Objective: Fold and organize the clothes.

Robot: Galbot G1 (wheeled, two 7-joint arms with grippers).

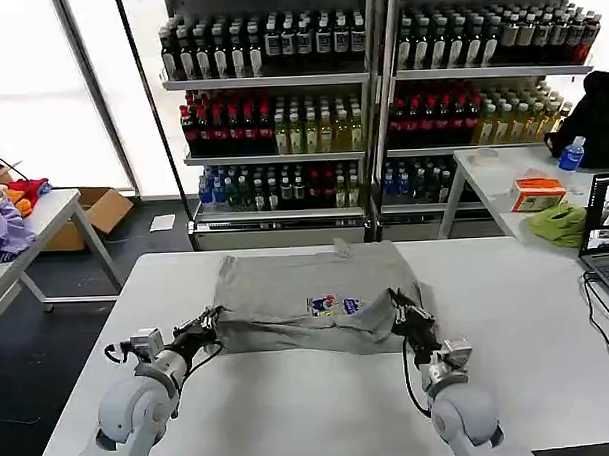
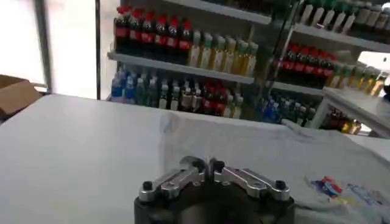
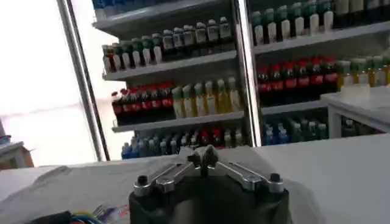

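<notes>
**Both claws pinch the grey T-shirt's near corners**

The left gripper (image 1: 214,318) is pressed together on the near left edge of the T-shirt (image 1: 287,294), its fingers meeting on the cloth. The right gripper (image 1: 400,307) pinches the shirt's near right corner, where the fabric bunches up beside the claw. In the left wrist view the left gripper (image 2: 209,165) shows its fingers drawn together at the tips, with grey cloth and the chest print (image 2: 341,190) beyond; the right gripper (image 3: 205,157) looks the same in its own wrist view.

The T-shirt lies spread on the white table (image 1: 291,409), chest print (image 1: 334,305) facing up, its near part folded or gathered between the two claws.

Behind the T-shirt stand shelves (image 1: 369,78) packed with rows of bottles (image 1: 271,124). Off to the shirt's left, a cardboard box (image 1: 102,208) sits open on the floor; what it holds cannot be told. To the shirt's right, a side table (image 1: 503,186) carries a lime-green cloth (image 1: 560,224) and a small orange carton (image 1: 538,192).
</notes>
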